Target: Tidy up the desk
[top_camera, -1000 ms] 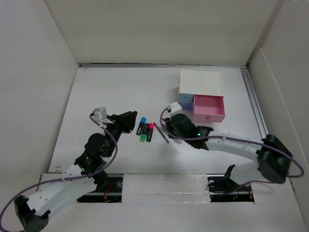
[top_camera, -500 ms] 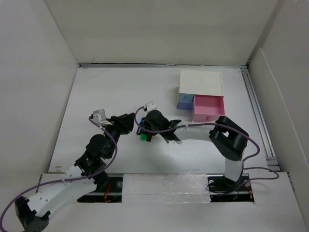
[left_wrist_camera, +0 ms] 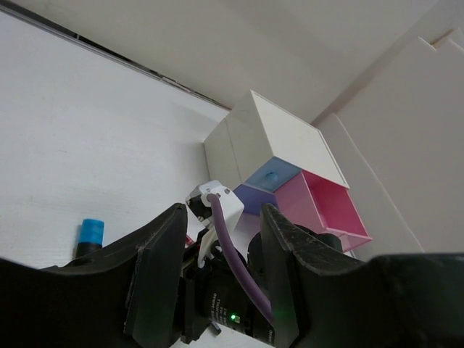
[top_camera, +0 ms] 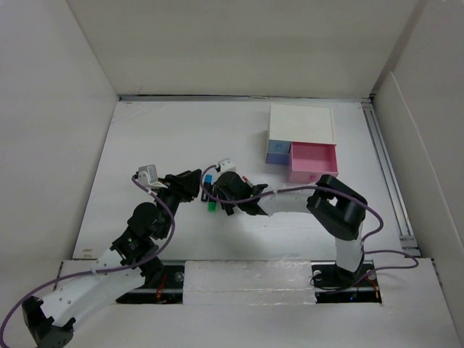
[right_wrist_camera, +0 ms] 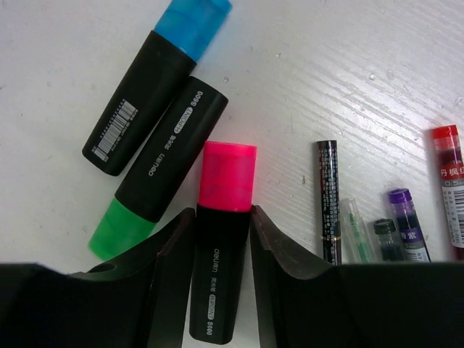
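2 hands over the white-walled desk: left hand open, right hand clasping pink highlighter.

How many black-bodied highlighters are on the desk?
3, side by side: blue-capped highlighter leftmost, green-capped highlighter in the middle, pink-capped highlighter straddled by the right gripper. More may be hidden.

3 highlighters side by side, pink highlighter nearest thin pens, white drawer box, pink drawer open
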Tool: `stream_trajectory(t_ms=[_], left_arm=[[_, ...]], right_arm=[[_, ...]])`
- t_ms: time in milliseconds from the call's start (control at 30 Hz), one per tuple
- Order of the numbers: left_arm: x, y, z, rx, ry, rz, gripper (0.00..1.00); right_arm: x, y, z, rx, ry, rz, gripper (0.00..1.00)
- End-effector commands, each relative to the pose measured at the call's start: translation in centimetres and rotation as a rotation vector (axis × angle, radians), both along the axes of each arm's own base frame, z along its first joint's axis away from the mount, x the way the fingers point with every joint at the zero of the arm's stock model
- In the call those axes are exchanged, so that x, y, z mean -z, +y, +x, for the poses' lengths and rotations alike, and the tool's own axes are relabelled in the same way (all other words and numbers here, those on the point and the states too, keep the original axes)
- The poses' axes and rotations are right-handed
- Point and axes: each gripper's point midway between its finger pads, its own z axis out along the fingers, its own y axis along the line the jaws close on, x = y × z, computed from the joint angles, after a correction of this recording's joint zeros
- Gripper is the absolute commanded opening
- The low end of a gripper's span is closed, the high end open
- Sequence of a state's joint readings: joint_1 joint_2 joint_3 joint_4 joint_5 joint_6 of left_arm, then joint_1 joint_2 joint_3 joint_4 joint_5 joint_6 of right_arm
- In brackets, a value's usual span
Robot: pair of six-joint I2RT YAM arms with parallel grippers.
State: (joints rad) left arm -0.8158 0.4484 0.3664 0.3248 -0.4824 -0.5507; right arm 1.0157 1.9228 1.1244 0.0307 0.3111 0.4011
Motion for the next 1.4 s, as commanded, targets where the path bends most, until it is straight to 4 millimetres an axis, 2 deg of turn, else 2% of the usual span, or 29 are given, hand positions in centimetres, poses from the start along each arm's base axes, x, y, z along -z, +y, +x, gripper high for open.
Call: stream_trajectory(t_ms=[0, 33, 67, 167, 200, 300, 333, 400, 433, 533, 567, 633, 667, 733, 767, 800, 867, 900, 1000, 1033, 1100, 1167, 1300, 1367], left_arm=[[-0.5, 0.2, 0.0, -0.008, -0.028, -0.009, 0.41], [-0.5, 0.3, 0.1, -0.013, -0.026, -0.008, 0.41], [-0.3, 0.4, 0.1, -0.017, -0.021, -0.005, 0.41], [-0.3, 0.7, 0.2, -0.034, -0.017, -0.010, 0.41], [-0.4, 0.8, 0.2, -0.040, -0.016, -0.011, 0.41], [-0.3, 0.9, 0.3, -0.047, -0.012, -0.010, 0.41], [-0.2, 0.8, 0.3, -0.046, -0.010, -0.008, 0.41], [-0.2, 0.7, 0.4, -0.044, -0.007, -0.006, 0.42], [0.0, 0.5, 0.5, -0.039, 0.001, 0.004, 0.42], [0.4, -0.1, 0.7, -0.023, 0.013, 0.022, 0.43], [0.4, -0.3, 0.7, -0.018, 0.013, 0.025, 0.45], [0.7, -1.1, 0.8, 0.013, 0.018, 0.043, 0.48], [0.8, -1.3, 0.9, 0.021, 0.022, 0.049, 0.48], [1.1, -2.2, 1.1, 0.049, 0.035, 0.066, 0.49], [1.3, -2.5, 1.2, 0.056, 0.041, 0.073, 0.49], [1.2, -2.8, 1.2, 0.070, 0.042, 0.076, 0.49], [1.9, -3.3, 1.4, 0.080, 0.059, 0.095, 0.49], [1.9, -3.5, 1.4, 0.087, 0.060, 0.096, 0.49], [2.3, -4.0, 1.7, 0.099, 0.078, 0.110, 0.49], [2.8, -4.2, 1.8, 0.099, 0.091, 0.121, 0.49], [2.8, -4.4, 2.0, 0.100, 0.097, 0.124, 0.49], [3.7, -4.8, 2.3, 0.101, 0.126, 0.149, 0.49], [4.1, -5.1, 2.7, 0.098, 0.152, 0.166, 0.50], [5.1, -5.4, 2.9, 0.101, 0.185, 0.197, 0.53]], right_arm=[[0.4, 0.5, 0.1, 0.019, -0.002, 0.017, 0.38], [0.4, 0.5, 0.1, 0.018, 0.000, 0.021, 0.35], [0.2, 0.6, 0.1, 0.017, -0.002, 0.028, 0.23], [-2.3, 0.7, 0.1, 0.026, -0.048, 0.077, 0.17], [-4.4, 0.5, 0.3, 0.028, -0.084, 0.102, 0.16], [-8.8, -0.1, 0.5, 0.035, -0.153, 0.157, 0.15], [-12.1, -0.5, 0.5, 0.039, -0.194, 0.208, 0.15], [-14.7, -1.3, 0.3, 0.037, -0.236, 0.230, 0.15], [-17.8, -2.4, 0.5, 0.053, -0.278, 0.278, 0.15], [-20.6, -5.7, 1.0, 0.100, -0.332, 0.283, 0.16], [-22.3, -8.1, 1.6, 0.150, -0.369, 0.296, 0.16], [-22.9, -11.4, 2.1, 0.203, -0.393, 0.262, 0.16], [-24.1, -14.5, 3.1, 0.270, -0.422, 0.264, 0.16], [-24.0, -17.7, 3.7, 0.321, -0.433, 0.243, 0.16], [-25.1, -19.4, 3.7, 0.345, -0.465, 0.254, 0.16], [-24.8, -22.0, 4.6, 0.406, -0.472, 0.234, 0.16], [-24.7, -24.1, 5.1, 0.438, -0.476, 0.226, 0.16], [-24.8, -26.3, 5.8, 0.491, -0.490, 0.211, 0.16], [-23.9, -28.4, 6.5, 0.524, -0.478, 0.199, 0.16], [-23.4, -29.9, 7.0, 0.561, -0.474, 0.188, 0.16], [-22.9, -30.7, 7.5, 0.569, -0.465, 0.190, 0.16], [-22.2, -32.3, 8.4, 0.608, -0.464, 0.179, 0.17], [-21.0, -33.0, 9.1, 0.628, -0.443, 0.158, 0.21], [-20.3, -33.2, 9.5, 0.634, -0.428, 0.150, 0.26]])
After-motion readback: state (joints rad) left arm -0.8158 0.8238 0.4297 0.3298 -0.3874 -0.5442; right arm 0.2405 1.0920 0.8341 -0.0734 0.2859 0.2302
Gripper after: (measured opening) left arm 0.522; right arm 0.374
